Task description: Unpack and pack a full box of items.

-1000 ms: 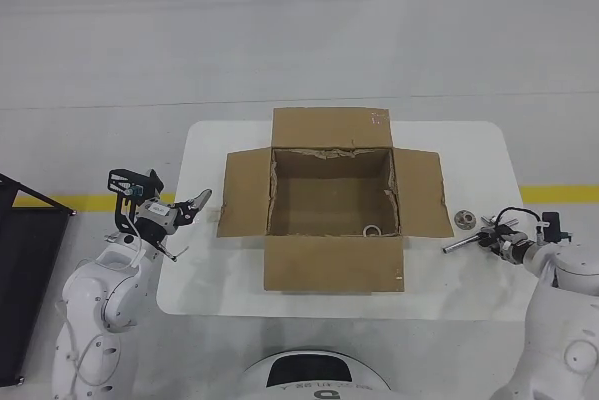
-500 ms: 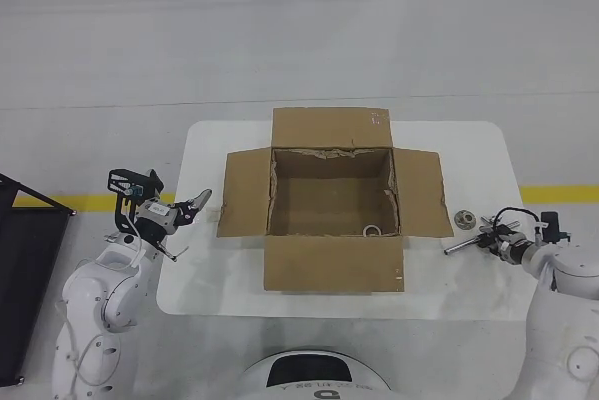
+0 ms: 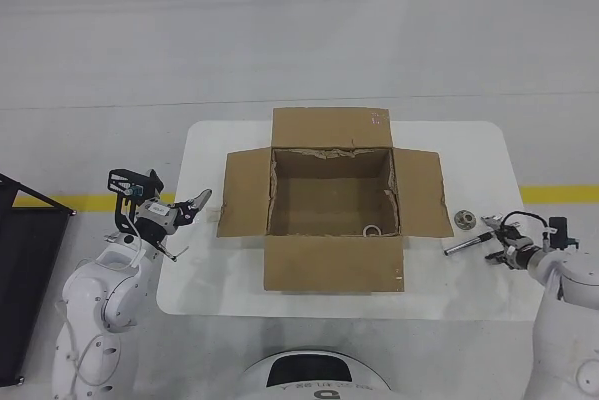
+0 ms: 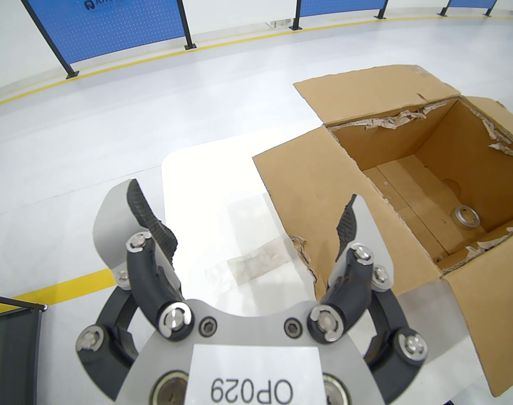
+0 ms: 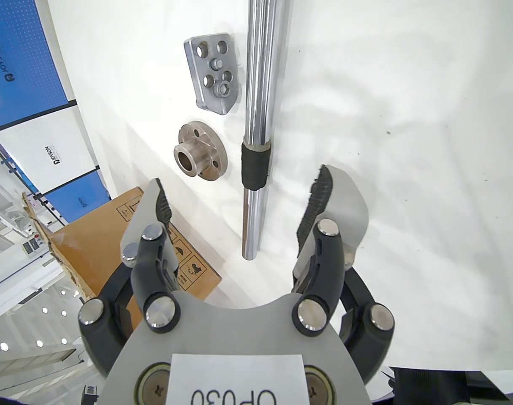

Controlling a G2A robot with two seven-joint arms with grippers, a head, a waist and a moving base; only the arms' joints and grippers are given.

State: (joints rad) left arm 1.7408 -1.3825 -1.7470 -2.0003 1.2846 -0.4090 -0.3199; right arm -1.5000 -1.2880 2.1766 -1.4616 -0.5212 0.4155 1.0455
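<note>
An open cardboard box (image 3: pixel 332 262) stands mid-table with its flaps spread; a metal ring (image 3: pixel 373 232) (image 4: pixel 465 217) lies on its floor. A chrome rod (image 3: pixel 461 244) (image 5: pixel 258 86) with a black band lies on the table to the right of the box. My right gripper (image 3: pixel 499 242) (image 5: pixel 239 183) is open, its fingers on either side of the rod's near end without touching it. A metal flange (image 3: pixel 466 217) (image 5: pixel 200 155) and a drilled plate (image 5: pixel 213 73) lie beside the rod. My left gripper (image 3: pixel 201 203) (image 4: pixel 243 191) hangs open and empty at the table's left edge.
The white table (image 3: pixel 229 280) has bare room in front of the box and along its left side. A strip of clear tape (image 4: pixel 248 261) lies near the box's left flap. A black rack (image 3: pixel 9 260) stands on the floor to the left.
My right gripper has opened and drawn back a little to the right, leaving the rod lying on the table. The left arm has not moved.
</note>
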